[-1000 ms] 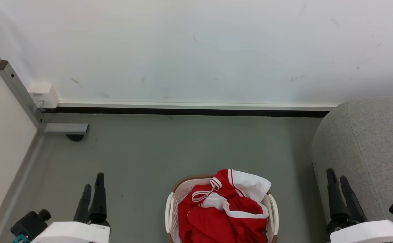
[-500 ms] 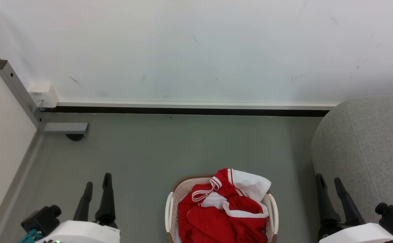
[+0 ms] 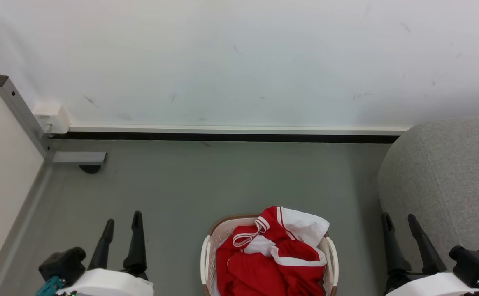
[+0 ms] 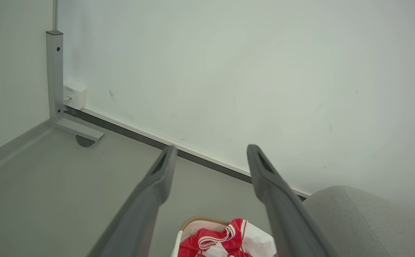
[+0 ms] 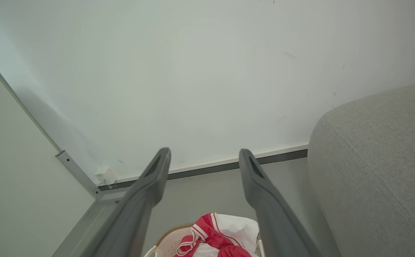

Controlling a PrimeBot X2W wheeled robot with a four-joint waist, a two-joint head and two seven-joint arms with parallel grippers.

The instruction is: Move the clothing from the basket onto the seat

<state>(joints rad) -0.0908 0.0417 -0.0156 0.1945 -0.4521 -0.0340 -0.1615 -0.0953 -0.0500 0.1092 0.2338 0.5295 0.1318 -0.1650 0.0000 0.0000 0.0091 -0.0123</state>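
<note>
The clothing, red with white panels and striped trim, lies heaped in the basket. The basket stands on the grey floor at the bottom centre of the head view. A white panel of the clothing drapes over the basket's far right rim. The seat, light grey and coarse-woven, stands to the basket's right and apart from it, its rounded end near the white wall. The left pincer hovers over the floor left of the basket, its two dark fingers spread wide and holding nothing. The right pincer hovers right of the basket, before the seat's edge, also wide and empty. Both wrist views look past spread fingers to the basket's far end and the wall.
</note>
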